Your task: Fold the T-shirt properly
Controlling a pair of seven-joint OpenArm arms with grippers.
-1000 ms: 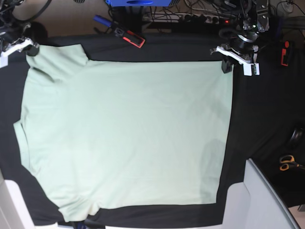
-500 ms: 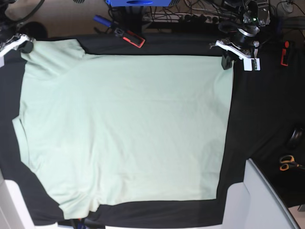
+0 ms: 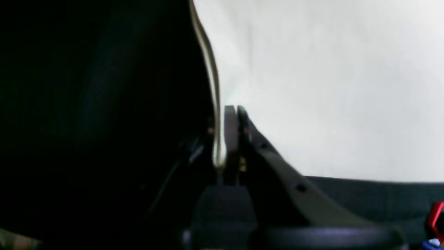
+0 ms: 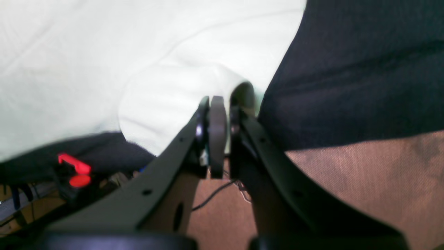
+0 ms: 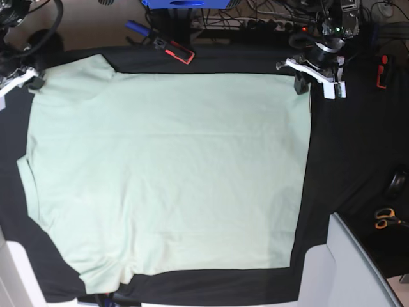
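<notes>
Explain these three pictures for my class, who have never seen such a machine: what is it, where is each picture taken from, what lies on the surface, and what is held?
This is a robot with two arms, each ending in a gripper, a two-fingered pincer. One picture looks down on the whole table from above; the other two come from small cameras mounted on each arm's wrist, looking along the pincer. Spread flat on the black table lies a pale mint-green T-shirt. The left gripper, at the upper right of the overhead picture, is shut on the shirt's far corner; its wrist view shows the cloth edge pinched there. The right gripper, at the upper left, is shut on the cloth by the sleeve. Scissors lie at the right edge.
</notes>
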